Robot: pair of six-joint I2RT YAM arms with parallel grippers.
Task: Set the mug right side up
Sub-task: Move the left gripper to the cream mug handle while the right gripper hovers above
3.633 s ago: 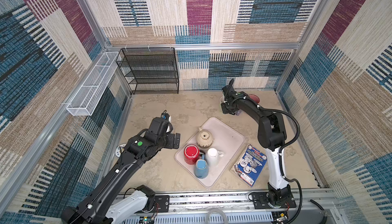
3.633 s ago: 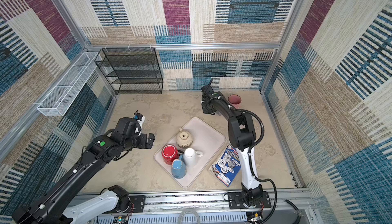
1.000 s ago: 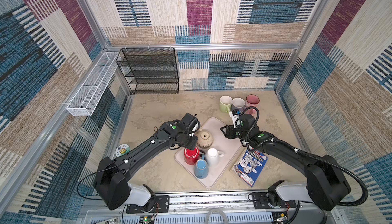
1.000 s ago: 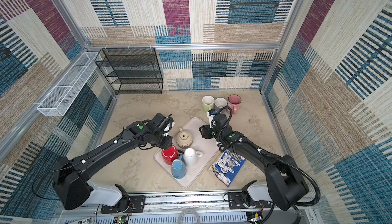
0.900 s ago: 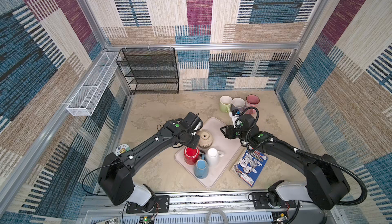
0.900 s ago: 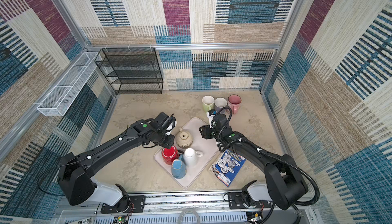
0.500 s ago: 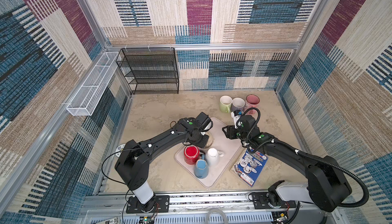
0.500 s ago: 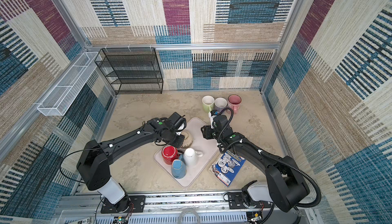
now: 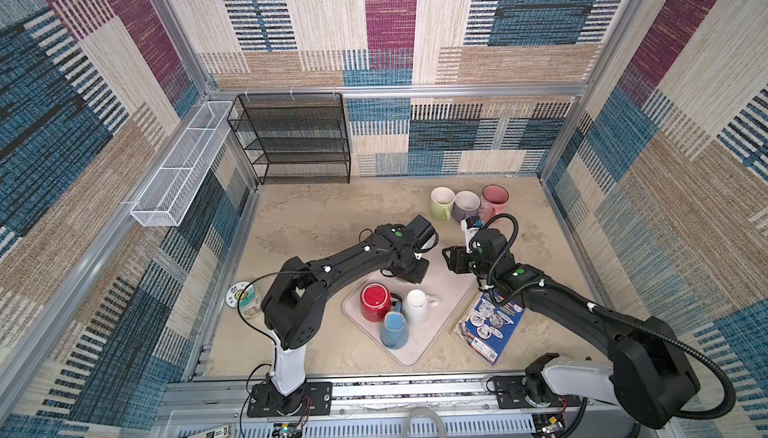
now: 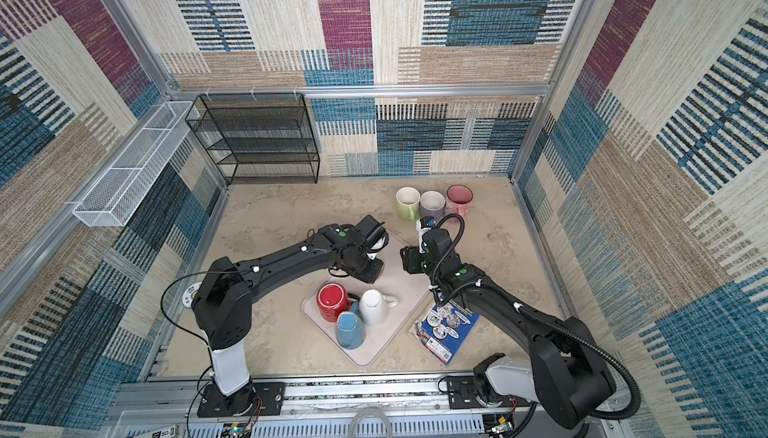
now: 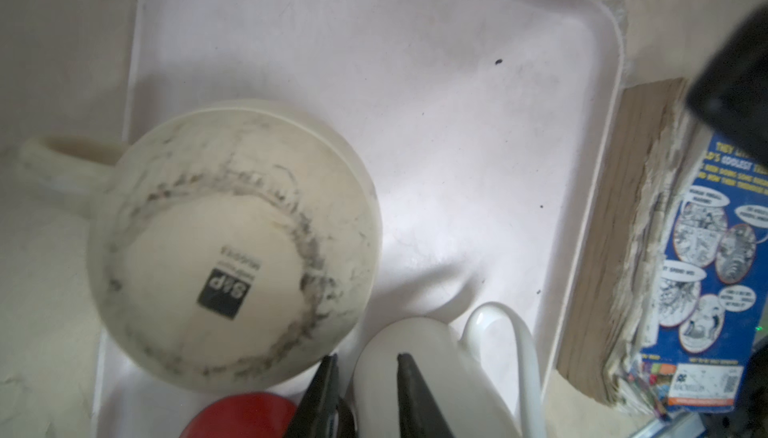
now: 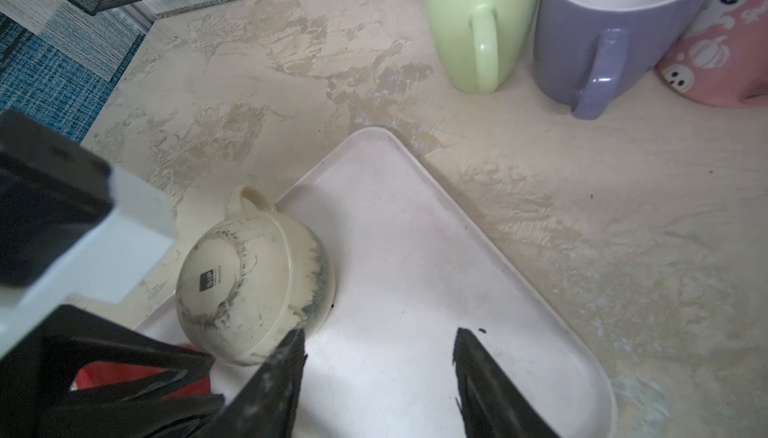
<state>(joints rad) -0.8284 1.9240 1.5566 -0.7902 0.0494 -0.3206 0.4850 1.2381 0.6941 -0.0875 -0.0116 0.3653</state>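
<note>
Currently your left gripper, narrowly apart and empty, hovers beside the upside-down cream ceramic mug; glancing contact could skid it.

Black wire rack, white basket, comic book

Mottled beige tabletop carrying a tray, three mugs, a booklet, a rack and a jar.
The pale tray lies diagonally near the middle. Beyond its far corner, a green mug, a purple mug and a pink mug stand upright side by side. A blue booklet lies just beside its right edge. A black wire rack stands well behind it, and a lidded jar well to its left.
</note>
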